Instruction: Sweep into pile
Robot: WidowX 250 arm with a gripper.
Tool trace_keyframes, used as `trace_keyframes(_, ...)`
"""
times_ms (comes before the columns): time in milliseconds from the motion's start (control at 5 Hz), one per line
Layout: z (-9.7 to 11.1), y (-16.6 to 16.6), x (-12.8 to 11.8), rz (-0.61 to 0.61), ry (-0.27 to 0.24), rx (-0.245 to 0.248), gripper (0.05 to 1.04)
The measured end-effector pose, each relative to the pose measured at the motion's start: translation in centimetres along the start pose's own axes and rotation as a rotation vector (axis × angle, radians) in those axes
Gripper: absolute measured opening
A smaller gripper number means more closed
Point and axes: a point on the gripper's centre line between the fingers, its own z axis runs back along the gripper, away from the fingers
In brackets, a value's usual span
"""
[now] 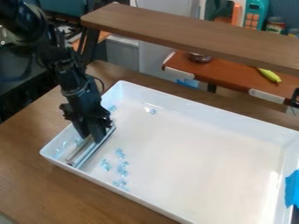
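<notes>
The gripper (92,134) hangs at the left of the frame, over the left part of the white tray (210,114), its lower end touching a long silvery bar (88,155). Whether the gripper is open or clamped on the bar cannot be told, as its dark parts merge at the contact area. The bar lies at a slant inside the tray, one end toward the lower left, the other toward the tray's far wall. The light-blue translucent pieces (119,153) are distributed in the tray: a loose cluster just right of the bar, a few near the upper left corner of the tray, and others on the left side of the bar. The pieces left of the bar are hard to count, being pale and partly covered by the bar and gripper. The tray rests on a wooden table (26,153); its right end is cut off by the frame. Blue tape (292,188) sits on its right wall, also cut off. A wooden shelf board (175,33) crosses the upper part of the frame. Below it, at upper right, a reddish-brown surface (234,83) bears a yellow object (269,75) and a dark round container (199,57), the latter partly hidden by the board.
</notes>
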Motion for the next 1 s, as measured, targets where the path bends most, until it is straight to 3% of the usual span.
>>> trace_keyframes(400, 4.7, -5.6, 2.0, 0.090, -0.107, -0.217, 0.339)
trace_keyframes(600, 3.9, -10.1, 3.2, 0.090, -0.132, -0.225, 0.338)
trace_keyframes(800, 1.9, -12.7, 3.0, 0.104, -0.144, -0.184, 0.339)
trace_keyframes(1000, 0.0, -14.8, 1.2, 0.086, -0.142, -0.187, 0.339)
